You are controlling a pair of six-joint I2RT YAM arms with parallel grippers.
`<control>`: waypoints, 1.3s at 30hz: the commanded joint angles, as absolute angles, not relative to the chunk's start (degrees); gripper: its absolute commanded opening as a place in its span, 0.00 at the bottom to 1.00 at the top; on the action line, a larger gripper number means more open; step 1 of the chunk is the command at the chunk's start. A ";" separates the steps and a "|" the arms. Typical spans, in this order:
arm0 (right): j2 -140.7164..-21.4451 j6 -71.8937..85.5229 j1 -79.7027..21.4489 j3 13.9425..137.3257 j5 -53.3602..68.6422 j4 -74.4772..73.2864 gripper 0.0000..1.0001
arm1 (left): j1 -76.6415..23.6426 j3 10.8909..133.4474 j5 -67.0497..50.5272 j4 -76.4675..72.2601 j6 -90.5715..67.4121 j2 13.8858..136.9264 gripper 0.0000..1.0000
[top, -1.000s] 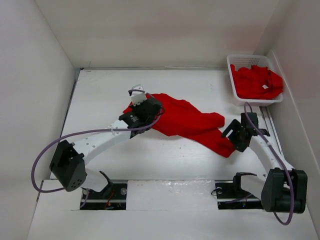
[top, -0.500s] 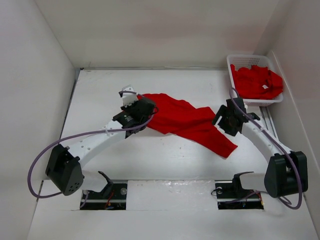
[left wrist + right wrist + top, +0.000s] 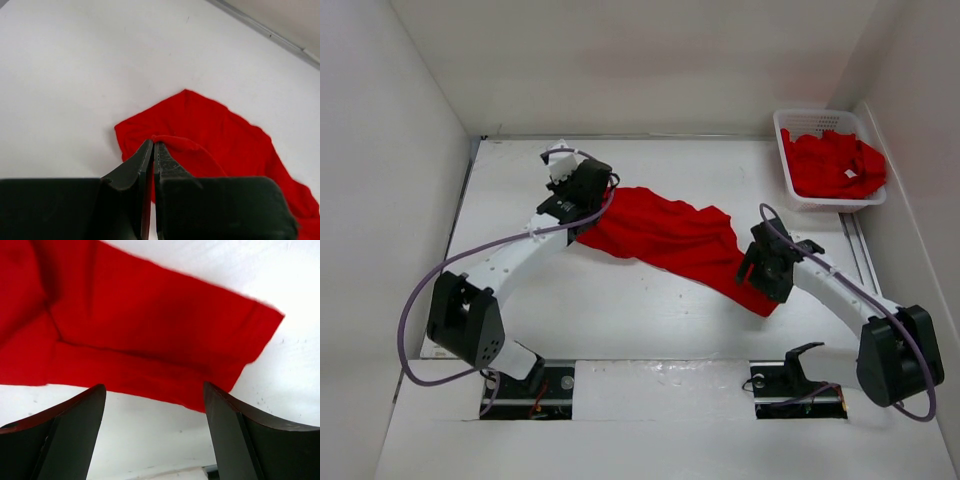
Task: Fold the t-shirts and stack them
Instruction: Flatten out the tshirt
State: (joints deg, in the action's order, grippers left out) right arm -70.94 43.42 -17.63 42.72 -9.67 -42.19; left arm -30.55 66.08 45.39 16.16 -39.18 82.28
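Seemingly clenched on a thin fold of the t-shirt (image 3: 225,145) toward the far-left corner, the left gripper (image 3: 153,147) may lose it under pull, as the right gripper (image 3: 154,387) hangs released.

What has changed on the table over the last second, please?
The left gripper, shut on the t-shirt, dragged its end toward the far-left corner. The right gripper shifted left, now open over its near-right end. The basket and its shirts stayed put.

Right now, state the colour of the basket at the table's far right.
The basket is white, clearest in the top external view.
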 commanded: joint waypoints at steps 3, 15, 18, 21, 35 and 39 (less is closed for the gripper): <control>-69.70 49.30 -19.60 40.61 -10.46 -43.86 0.83 | -26.46 73.90 46.15 13.10 -33.58 85.69 0.00; -74.09 50.01 -19.60 41.04 -10.82 -43.15 0.77 | -24.61 77.33 42.80 6.68 -26.10 87.09 0.00; -74.71 50.88 -21.08 41.04 -9.76 -43.86 0.80 | -24.61 78.74 43.33 6.68 -24.96 87.71 0.00; -74.71 52.55 -21.80 40.52 -9.05 -43.86 0.81 | -24.61 79.27 43.33 6.68 -24.44 88.33 0.00; -78.57 50.10 -22.32 41.57 -8.00 -39.73 0.00 | -24.61 82.62 45.09 6.15 -21.01 87.81 0.00; -75.33 48.43 -22.32 45.78 -11.68 -40.95 0.00 | -24.61 83.14 45.62 5.63 -19.86 86.23 0.00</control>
State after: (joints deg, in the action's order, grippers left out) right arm -77.89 49.98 -21.85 41.60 -8.69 -42.19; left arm -24.73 80.31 43.64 8.16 -21.71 89.17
